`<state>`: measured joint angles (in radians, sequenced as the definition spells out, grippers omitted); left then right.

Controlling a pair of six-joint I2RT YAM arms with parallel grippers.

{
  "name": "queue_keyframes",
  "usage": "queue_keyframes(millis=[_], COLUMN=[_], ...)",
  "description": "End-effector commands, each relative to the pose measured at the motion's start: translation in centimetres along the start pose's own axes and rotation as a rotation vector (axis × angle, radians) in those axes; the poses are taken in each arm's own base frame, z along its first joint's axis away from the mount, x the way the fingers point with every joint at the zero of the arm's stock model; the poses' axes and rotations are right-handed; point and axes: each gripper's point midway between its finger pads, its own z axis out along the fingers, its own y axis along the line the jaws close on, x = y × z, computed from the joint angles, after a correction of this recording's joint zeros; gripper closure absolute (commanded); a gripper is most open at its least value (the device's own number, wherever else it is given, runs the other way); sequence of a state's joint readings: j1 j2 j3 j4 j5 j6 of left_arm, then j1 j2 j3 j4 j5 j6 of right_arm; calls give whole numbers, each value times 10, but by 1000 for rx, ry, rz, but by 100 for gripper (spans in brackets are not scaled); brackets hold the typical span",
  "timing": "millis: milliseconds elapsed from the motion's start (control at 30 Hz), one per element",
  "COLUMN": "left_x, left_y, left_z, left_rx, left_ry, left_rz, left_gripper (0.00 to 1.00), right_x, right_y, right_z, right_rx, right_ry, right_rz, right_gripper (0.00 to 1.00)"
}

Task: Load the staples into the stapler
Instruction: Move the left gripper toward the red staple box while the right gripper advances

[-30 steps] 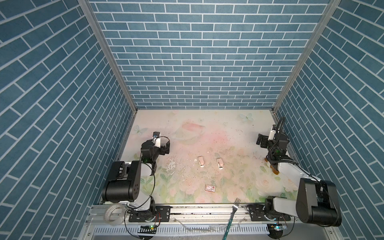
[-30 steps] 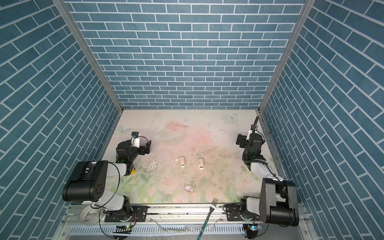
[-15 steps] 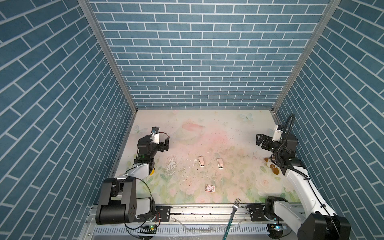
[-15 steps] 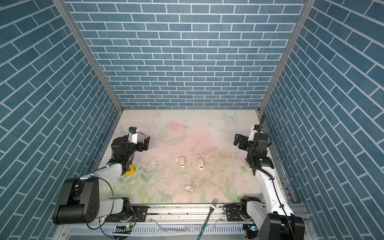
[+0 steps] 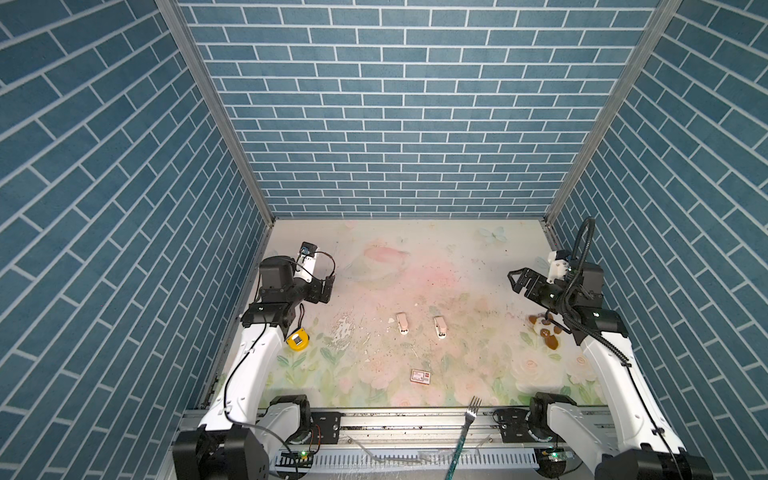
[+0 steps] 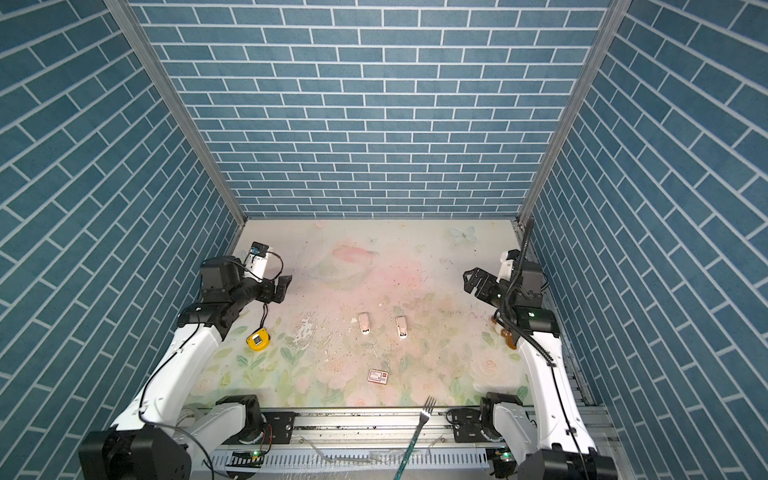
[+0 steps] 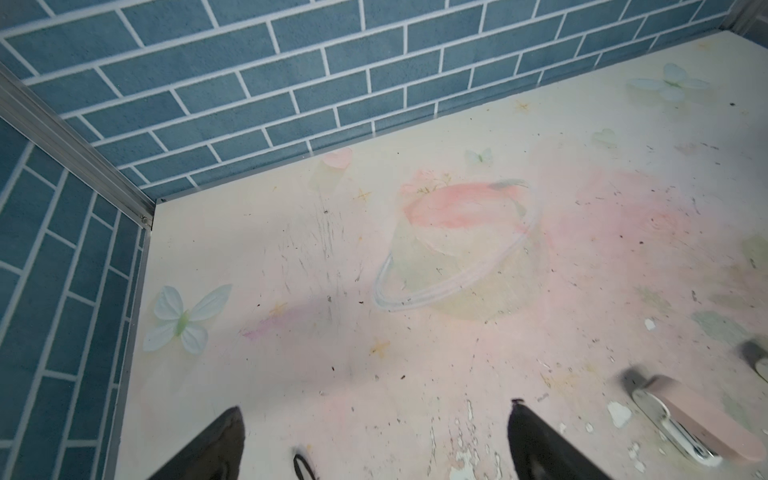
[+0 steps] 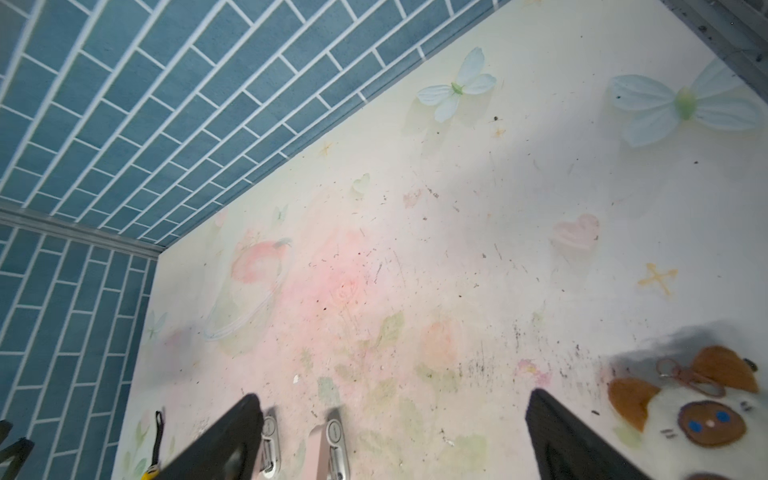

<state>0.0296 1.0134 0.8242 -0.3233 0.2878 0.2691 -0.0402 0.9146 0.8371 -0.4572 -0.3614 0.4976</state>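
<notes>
Across both top views, pale tabletop mat [image 5: 419, 249] printed with faded pink blooms, green leaves, butterflies and a ringed planet, scuffed, peppered with dark specks, and flaked to white in a patch [image 5: 344, 328] just toward nine o'clock of centre. Boxed in at nine, twelve and three o'clock by blue brick-pattern wall panels [image 5: 399, 124], joined by slim aluminium posts [image 5: 219, 116]; closed at six o'clock by a grey metal rail [image 5: 395, 424], with a steel fork on a teal handle [image 5: 465, 430] lying across it. At centre, small pale pink stapler [image 5: 402, 323] and, just at its three o'clock, second pink stapler [image 5: 439, 327], both lengthwise along the twelve-to-six line. Toward six o'clock from the pair, well apart, small white-and-red labelled staples box [image 5: 420, 376], flat on the mat, touched by neither arm, contents too small to tell. At eight o'clock, round yellow tape measure [image 5: 298, 340] beside the left arm; at four o'clock, brown-and-white plush toy [image 5: 544, 330] partly under the right arm. At nine o'clock, left gripper [image 5: 329, 288] hovering above bare mat, jaws spread wide, holding nothing. At three o'clock, right gripper [image 5: 514, 282] raised, likewise gaping and empty.
</notes>
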Motion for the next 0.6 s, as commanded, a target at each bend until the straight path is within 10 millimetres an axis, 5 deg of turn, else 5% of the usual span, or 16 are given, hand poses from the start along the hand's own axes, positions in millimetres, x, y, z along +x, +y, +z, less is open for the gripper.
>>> queue_keyframes(millis=[0, 267, 567], left_x=[26, 19, 15], left_y=[-15, -28, -78], left_z=[-22, -41, -52], left_rx=[58, 98, 173], left_ry=[145, 247, 355], left_rz=[11, 2, 234], left_gripper=[1, 0, 1], right_x=[13, 53, 97], right_y=[15, 27, 31], right_z=[-13, -26, -31], right_rx=[-68, -150, -163], right_ry=[59, 228, 398], right_rz=[17, 34, 48], right_gripper=[1, 16, 18])
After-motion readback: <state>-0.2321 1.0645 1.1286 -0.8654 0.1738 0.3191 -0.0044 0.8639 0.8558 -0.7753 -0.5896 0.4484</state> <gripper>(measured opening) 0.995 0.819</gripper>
